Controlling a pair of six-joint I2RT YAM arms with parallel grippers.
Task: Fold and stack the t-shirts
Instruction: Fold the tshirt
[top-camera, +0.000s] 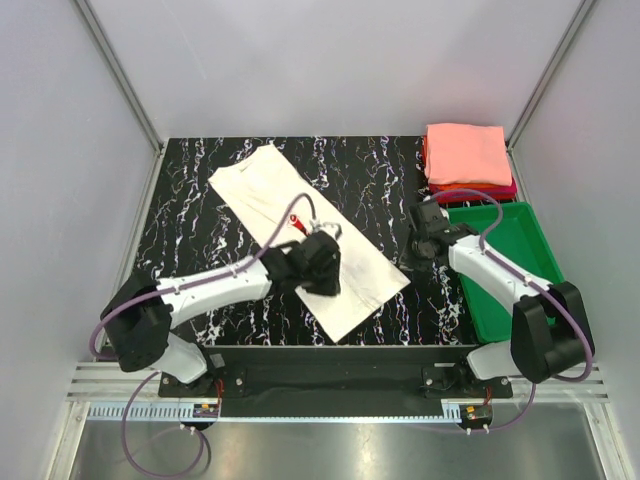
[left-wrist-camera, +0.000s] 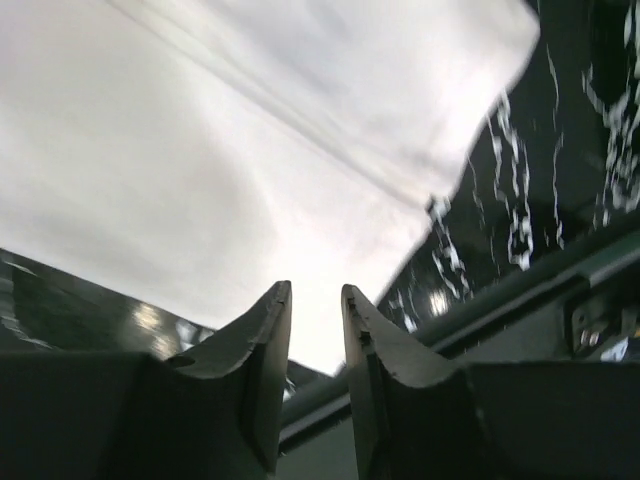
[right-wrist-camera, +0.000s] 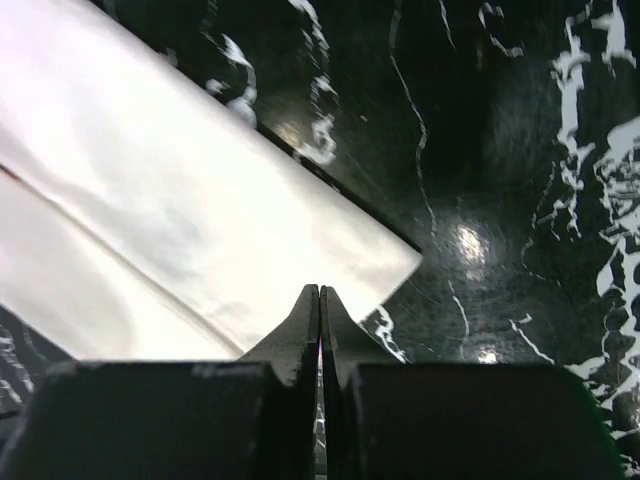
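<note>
A folded stack (top-camera: 465, 155) sits at one o'clock. The cream t-shirt (top-camera: 262, 188) lies centre as a long strip, cross-folds judged outstanding. The left gripper (left-wrist-camera: 315, 290) hovers narrowly parted and empty; the right gripper (right-wrist-camera: 319, 290) is pinched together and empty.

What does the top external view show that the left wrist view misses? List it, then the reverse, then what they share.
Top only: the stack of folded t-shirts, salmon-pink on top, the green tray, and the right gripper. Left wrist only: that the left gripper has its fingers parted, nothing between them. Both: the cream-white t-shirt lying on the black marbled table.
</note>
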